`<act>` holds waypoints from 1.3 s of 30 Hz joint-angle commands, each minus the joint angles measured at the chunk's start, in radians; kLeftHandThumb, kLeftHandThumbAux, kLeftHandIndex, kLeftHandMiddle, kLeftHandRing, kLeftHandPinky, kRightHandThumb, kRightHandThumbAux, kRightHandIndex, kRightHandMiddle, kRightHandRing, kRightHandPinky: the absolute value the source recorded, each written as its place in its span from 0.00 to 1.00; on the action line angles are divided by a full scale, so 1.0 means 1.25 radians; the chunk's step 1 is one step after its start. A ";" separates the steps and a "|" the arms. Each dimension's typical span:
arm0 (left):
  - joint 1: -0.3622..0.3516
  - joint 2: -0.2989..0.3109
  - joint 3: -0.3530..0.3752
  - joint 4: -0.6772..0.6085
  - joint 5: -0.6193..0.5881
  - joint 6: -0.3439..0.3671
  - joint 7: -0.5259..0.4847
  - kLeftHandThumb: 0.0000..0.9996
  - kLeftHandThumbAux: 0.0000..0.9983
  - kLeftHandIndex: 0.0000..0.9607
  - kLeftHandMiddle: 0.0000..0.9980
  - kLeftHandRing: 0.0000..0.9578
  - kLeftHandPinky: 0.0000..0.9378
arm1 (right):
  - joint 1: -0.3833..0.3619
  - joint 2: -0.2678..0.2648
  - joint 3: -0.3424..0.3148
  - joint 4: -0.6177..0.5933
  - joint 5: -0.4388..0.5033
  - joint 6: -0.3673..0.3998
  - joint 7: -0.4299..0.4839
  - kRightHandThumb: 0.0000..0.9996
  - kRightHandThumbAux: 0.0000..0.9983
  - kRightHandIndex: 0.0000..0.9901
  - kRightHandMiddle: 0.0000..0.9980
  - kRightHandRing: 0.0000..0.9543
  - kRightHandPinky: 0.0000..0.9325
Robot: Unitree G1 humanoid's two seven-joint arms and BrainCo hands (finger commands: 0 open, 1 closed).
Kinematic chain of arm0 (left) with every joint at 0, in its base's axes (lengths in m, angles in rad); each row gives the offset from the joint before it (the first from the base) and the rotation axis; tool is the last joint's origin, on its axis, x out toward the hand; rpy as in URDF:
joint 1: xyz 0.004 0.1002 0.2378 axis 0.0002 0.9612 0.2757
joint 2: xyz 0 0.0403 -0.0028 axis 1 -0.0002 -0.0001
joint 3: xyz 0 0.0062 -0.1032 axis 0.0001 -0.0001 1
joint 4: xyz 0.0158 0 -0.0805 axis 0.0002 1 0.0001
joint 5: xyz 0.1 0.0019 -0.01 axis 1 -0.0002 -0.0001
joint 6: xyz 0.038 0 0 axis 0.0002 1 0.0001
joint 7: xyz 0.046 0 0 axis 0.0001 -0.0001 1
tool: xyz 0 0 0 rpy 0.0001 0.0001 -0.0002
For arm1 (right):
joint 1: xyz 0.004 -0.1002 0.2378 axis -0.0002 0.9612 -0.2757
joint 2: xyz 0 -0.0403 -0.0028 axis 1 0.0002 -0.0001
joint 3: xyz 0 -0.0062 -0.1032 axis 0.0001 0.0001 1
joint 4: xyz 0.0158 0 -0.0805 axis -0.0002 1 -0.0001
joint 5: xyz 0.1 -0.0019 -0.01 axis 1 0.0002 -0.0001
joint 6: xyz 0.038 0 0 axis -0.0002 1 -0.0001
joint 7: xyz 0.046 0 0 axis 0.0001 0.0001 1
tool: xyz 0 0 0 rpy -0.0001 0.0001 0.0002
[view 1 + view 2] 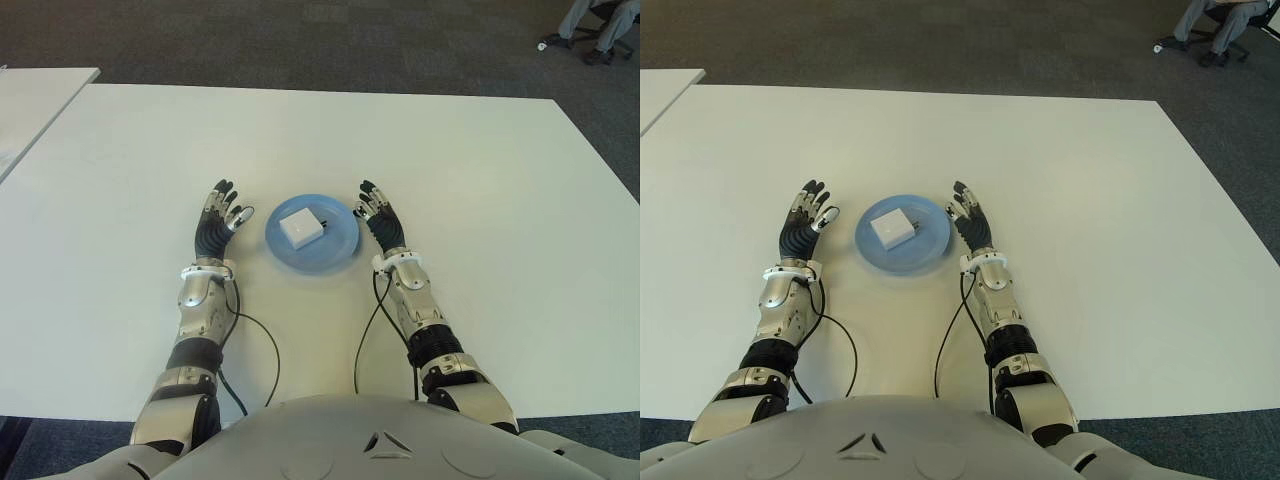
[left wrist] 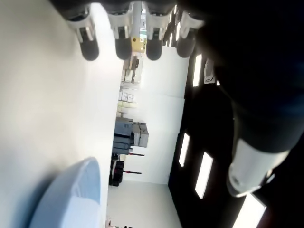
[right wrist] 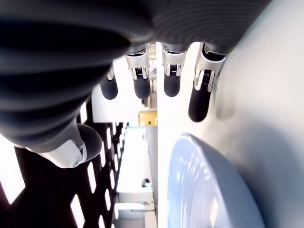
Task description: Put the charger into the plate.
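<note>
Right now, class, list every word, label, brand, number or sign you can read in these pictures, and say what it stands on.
None can be read.
Charger: plain white, no marking shows.
Plate: plain blue, no print.
Table: bare white, no label.
Left hand and right hand: no legible lettering.

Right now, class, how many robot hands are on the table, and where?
2. The left hand lies open left of the blue plate; the right hand lies open right of it. None seem hidden.
</note>
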 commanded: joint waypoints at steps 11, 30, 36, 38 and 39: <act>0.045 -0.020 -0.017 0.086 0.071 -0.007 0.026 0.00 0.65 0.01 0.06 0.03 0.02 | 0.052 0.005 -0.024 -0.004 -0.019 -0.011 -0.091 0.00 0.54 0.00 0.00 0.00 0.00; 0.073 -0.020 -0.076 0.086 0.172 0.001 0.068 0.00 0.58 0.00 0.05 0.02 0.00 | 0.082 -0.016 -0.030 -0.039 -0.016 -0.010 -0.083 0.00 0.55 0.00 0.00 0.00 0.00; 0.073 -0.011 -0.091 0.089 0.198 0.008 0.077 0.00 0.57 0.00 0.05 0.02 0.00 | 0.084 -0.023 -0.031 -0.041 -0.019 -0.012 -0.079 0.00 0.56 0.00 0.00 0.00 0.00; 0.072 -0.008 -0.095 0.089 0.204 0.011 0.081 0.00 0.57 0.00 0.05 0.03 0.00 | 0.083 -0.023 -0.031 -0.040 -0.019 -0.012 -0.079 0.00 0.56 0.00 0.00 0.00 0.00; 0.074 -0.006 -0.099 0.085 0.210 0.014 0.083 0.00 0.57 0.00 0.05 0.03 0.00 | 0.083 -0.024 -0.032 -0.039 -0.019 -0.012 -0.078 0.00 0.56 0.00 0.00 0.00 0.00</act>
